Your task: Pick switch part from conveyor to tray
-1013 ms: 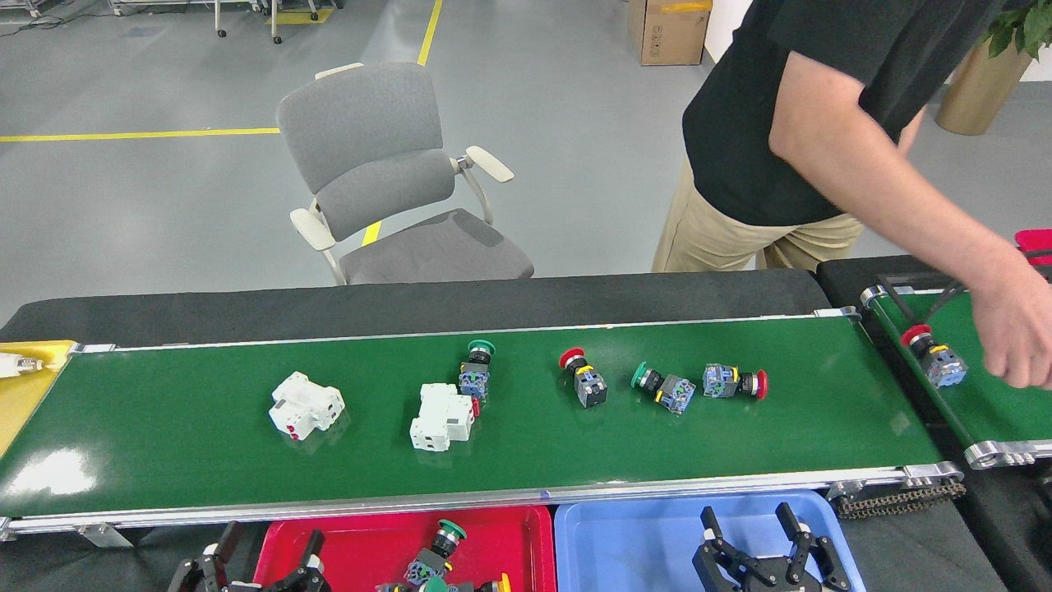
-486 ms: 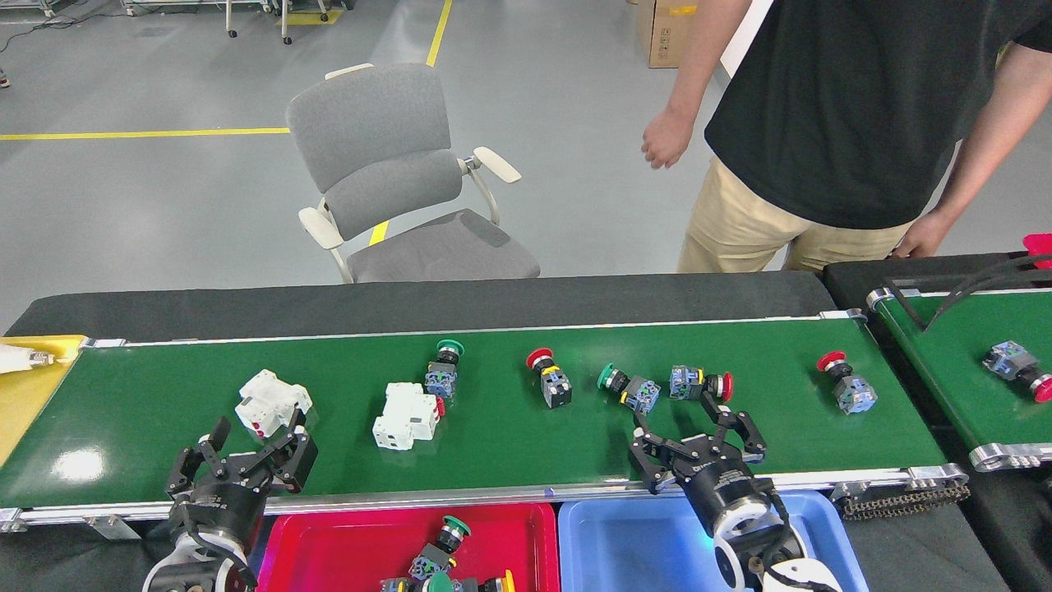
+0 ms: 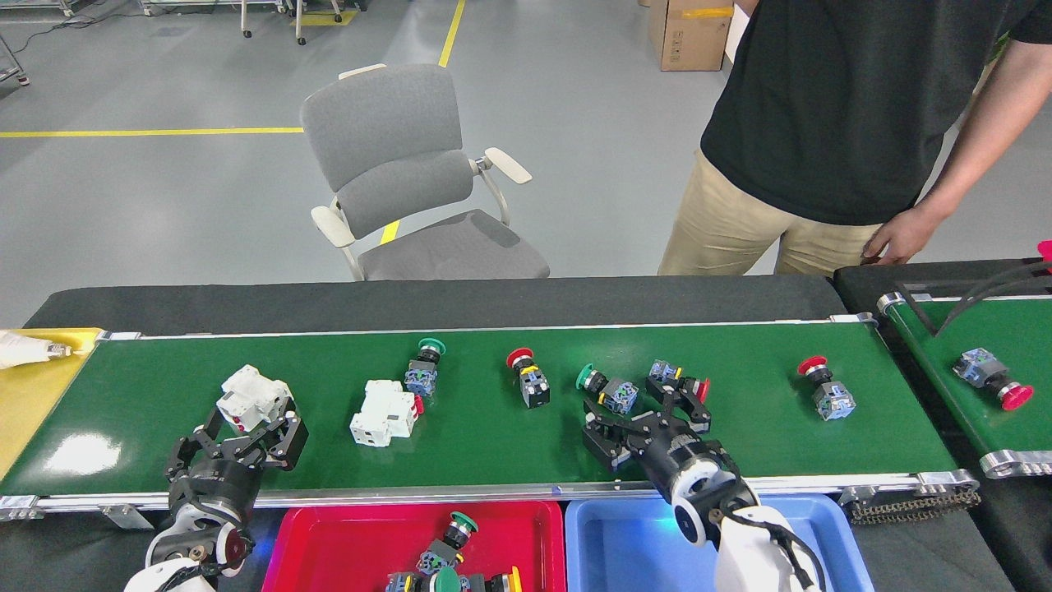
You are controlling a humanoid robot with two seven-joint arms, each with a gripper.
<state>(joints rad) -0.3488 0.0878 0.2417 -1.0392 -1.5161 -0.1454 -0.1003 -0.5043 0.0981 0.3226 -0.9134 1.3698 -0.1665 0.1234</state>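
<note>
Now that both arms have reached over the conveyor [image 3: 493, 436], my right hand [image 3: 645, 419], fingers apart, seems poised for the green-capped switch [image 3: 606, 390] at its 11 o'clock.

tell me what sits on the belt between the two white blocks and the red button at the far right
Head view: on the conveyor, between the white blocks and far-right red button lie four push-button switches, plus the open right gripper.

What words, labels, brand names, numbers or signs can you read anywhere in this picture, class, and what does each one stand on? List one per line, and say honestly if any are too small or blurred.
None can be read.
Cardboard box: dark printed marks on its front, too small and blurred to read.
Switch parts on the conveyor: no print can be made out.
White breaker-like blocks: red marks only, no readable text.
</note>
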